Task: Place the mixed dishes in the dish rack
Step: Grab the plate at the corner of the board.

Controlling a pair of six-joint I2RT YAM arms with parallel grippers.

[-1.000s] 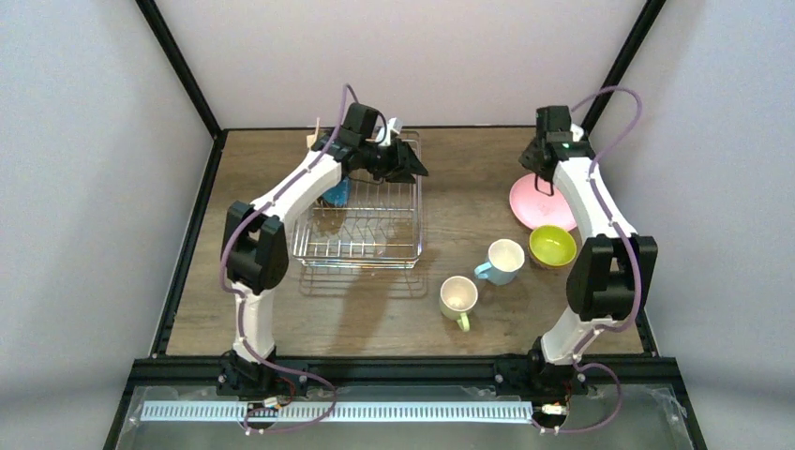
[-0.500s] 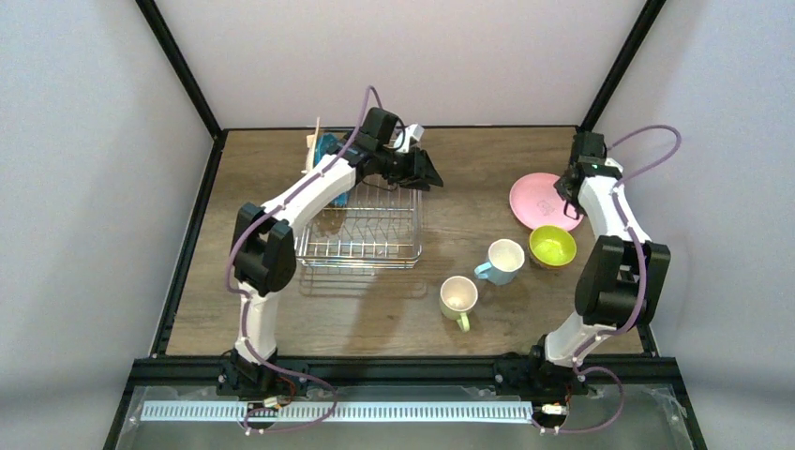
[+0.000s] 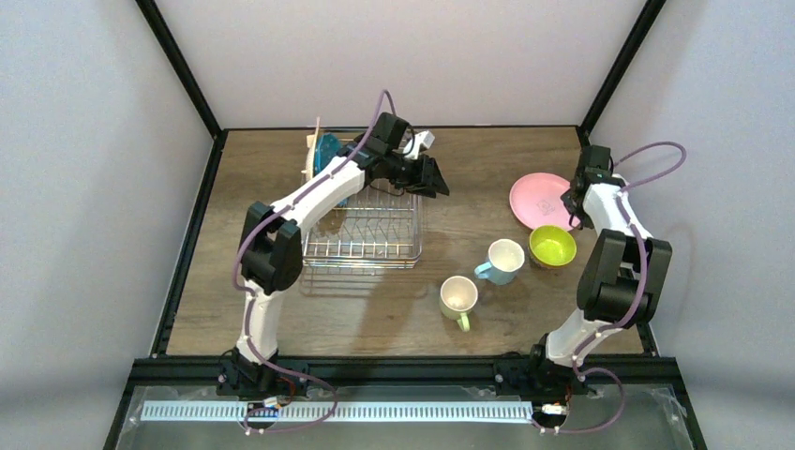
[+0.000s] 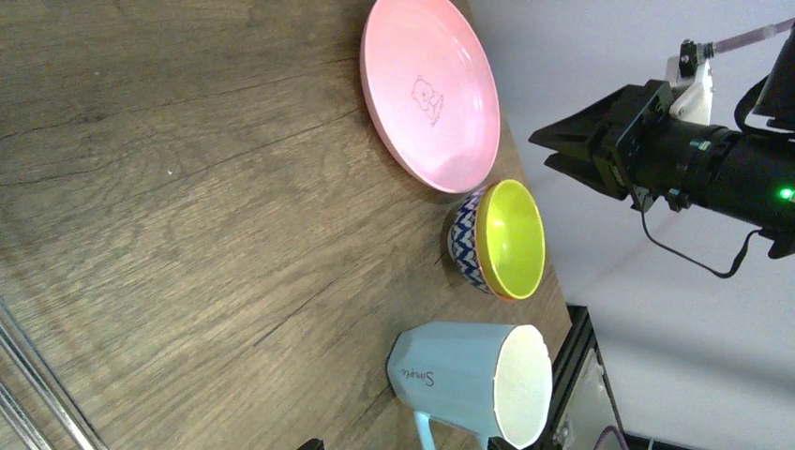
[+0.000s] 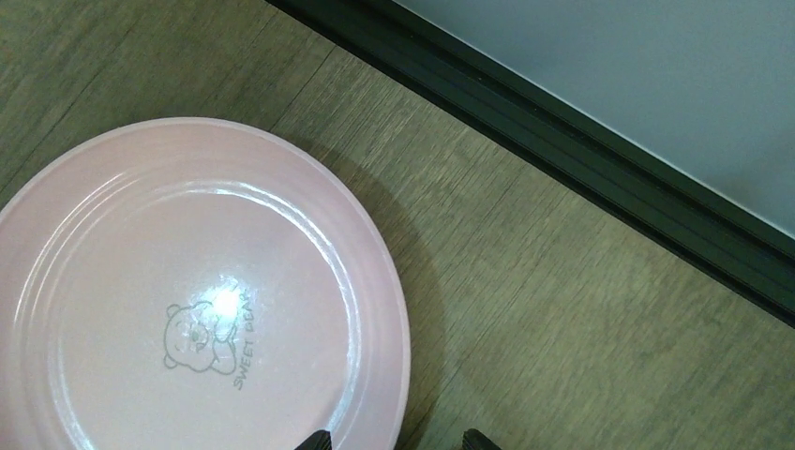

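Just right of the dish rack (image 3: pixel 361 230), left gripper (image 3: pixel 436 181) hangs wide open and empty; teal dotted plate (image 3: pixel 328 153) stands racked off to its left. Step in hand, I judge: pink round plate (image 3: pixel 534 199). Right gripper (image 3: pixel 573 202) is spread, empty, the flat-lying plate's rim directly beneath its fingertips. Next: descend, pinch that rim.

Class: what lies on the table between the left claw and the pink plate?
Nothing: bare tabletop separates the left claw from the pink plate, clearest in the top view.
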